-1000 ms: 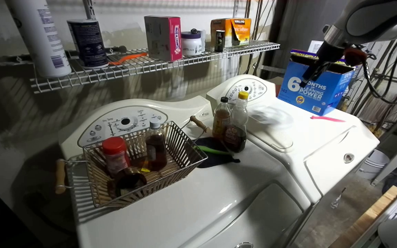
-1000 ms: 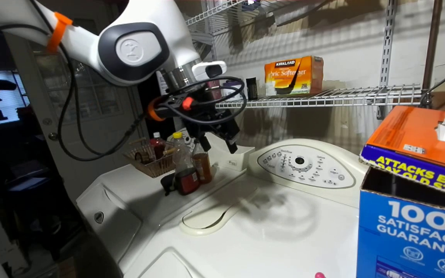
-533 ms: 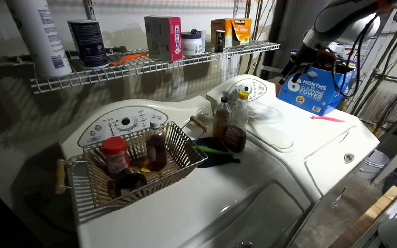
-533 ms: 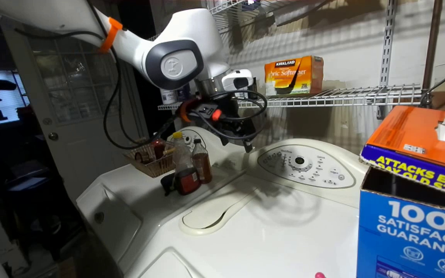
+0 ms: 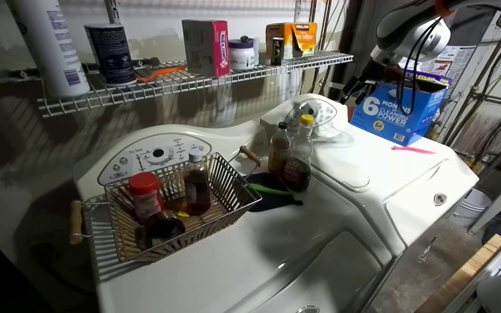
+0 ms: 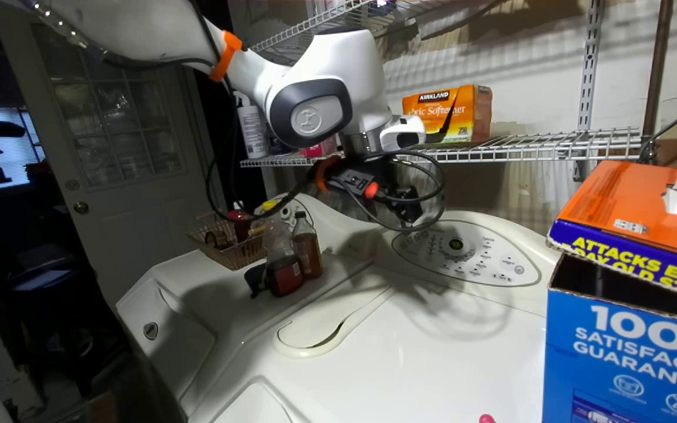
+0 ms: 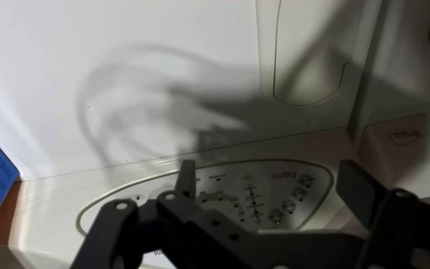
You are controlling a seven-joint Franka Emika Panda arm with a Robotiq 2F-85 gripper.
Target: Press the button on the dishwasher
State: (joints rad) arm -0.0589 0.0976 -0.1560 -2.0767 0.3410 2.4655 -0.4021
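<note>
The dishwasher is a glossy white machine point(image 6: 421, 352) with a smooth flat lid, also seen in an exterior view point(image 5: 389, 169) and in the wrist view point(image 7: 162, 22). Its curved console point(image 6: 491, 264) holds a round dial point(image 6: 456, 244) with a yellow-green centre. In the wrist view, the console's printed panel point(image 7: 286, 186) appears upside down with small yellow lights. The gripper hides much of the dial there. My gripper point(image 7: 267, 168) is open and empty, above the console and apart from it. In exterior views it is by the console's top point(image 5: 352, 92), partly behind cables point(image 6: 410, 212).
A similar white machine point(image 5: 198, 269) beside it carries a wire basket point(image 5: 233, 221), two bottles point(image 5: 298, 169) and a dark cloth. A blue box point(image 5: 389, 117) stands on the dishwasher, near a pink item point(image 5: 413, 150). A wire shelf point(image 6: 538, 154) runs above the consoles.
The arm and gripper have moved over toward the console, rightward in one exterior picture and leftward and slightly down in another. The dial's centre looks dark in some pictures and green in another. The gripper stays open.
</note>
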